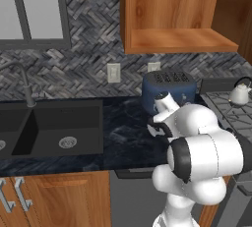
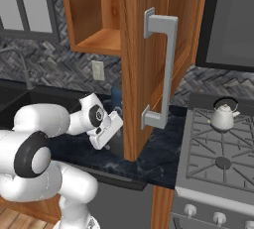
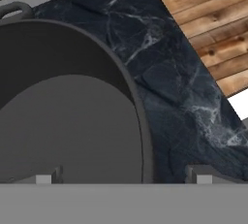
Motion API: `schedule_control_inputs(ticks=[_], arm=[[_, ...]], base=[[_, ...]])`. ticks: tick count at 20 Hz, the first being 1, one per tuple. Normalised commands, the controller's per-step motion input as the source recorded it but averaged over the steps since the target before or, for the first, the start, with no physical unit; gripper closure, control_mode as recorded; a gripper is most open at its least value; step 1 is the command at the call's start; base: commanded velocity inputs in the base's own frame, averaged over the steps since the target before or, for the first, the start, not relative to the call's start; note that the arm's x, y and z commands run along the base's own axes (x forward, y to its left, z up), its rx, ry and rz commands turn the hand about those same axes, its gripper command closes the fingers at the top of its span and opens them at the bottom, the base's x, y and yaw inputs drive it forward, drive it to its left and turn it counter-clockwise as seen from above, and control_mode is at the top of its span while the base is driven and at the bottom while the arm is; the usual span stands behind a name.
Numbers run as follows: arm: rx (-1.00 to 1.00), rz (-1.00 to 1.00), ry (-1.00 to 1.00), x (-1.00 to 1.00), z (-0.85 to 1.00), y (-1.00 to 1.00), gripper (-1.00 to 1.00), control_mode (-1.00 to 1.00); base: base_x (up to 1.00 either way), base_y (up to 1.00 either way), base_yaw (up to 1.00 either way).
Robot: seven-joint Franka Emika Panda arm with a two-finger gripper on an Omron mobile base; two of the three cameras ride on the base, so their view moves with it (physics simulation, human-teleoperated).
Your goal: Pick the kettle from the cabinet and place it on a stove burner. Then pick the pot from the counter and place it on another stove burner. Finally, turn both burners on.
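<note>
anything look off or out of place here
Nothing spilled or damaged. The one thing that stands out: the cabinet door hangs wide open over the counter, its shelf bare. The kettle sits upright on a stove burner; the pot rests upright on the counter.

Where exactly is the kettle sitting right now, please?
The kettle stands upright on a rear burner of the stove, right of the open cabinet door; in the left base view it shows at the far right edge.

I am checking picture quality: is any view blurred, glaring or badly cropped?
Left base view: sharp, even light, arm hides some counter. Right base view: sharp, cabinet door blocks the middle. Hand view: pot very close, cropped, its inside flat grey.
</note>
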Motion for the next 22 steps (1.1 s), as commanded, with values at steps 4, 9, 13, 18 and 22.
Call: schedule_control_inputs(ticks=[4, 9, 13, 18, 22], arm=[[0.00, -0.06, -0.10, 0.00, -0.25, 0.00, 1.00, -1.00], [0.01, -0.03, -0.08, 0.00, -0.18, 0.00, 1.00, -1.00], [0.02, 0.00, 0.00, 0.00, -0.01, 0.00, 1.00, -1.00], [0.02, 0.00, -0.02, 0.00, -0.03, 0.00, 1.00, -1.00], [0.00, -0.02, -0.10, -0.01, 0.00, 0.00, 1.00, -1.00]], base=[[0.00, 0.00, 0.00], [0.00, 0.00, 0.00], [0.00, 0.00, 0.00], [0.00, 0.00, 0.00], [0.00, 0.00, 0.00]])
